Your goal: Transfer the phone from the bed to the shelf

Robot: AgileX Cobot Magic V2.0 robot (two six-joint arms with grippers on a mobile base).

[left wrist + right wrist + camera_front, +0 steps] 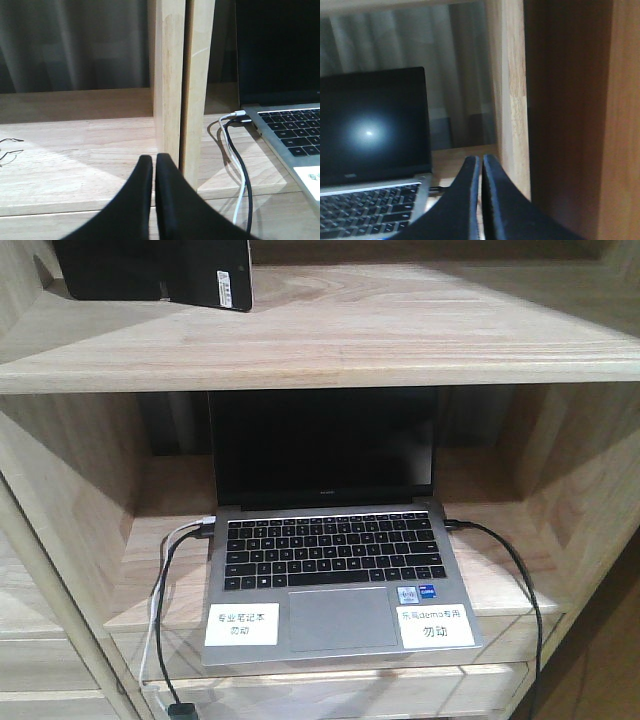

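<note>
The phone (160, 270) apparently stands upright on the shelf (400, 335) above the laptop (335, 580); both grippers' fingers (150, 200) (475, 200) are pressed together.

Grey curtain (75, 45) behind, dim light.

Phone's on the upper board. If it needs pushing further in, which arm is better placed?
Left, probably. The phone stands left of the laptop, and the left gripper sits on the laptop's left side; the right gripper is at its right edge. Both are shut and empty.
</note>
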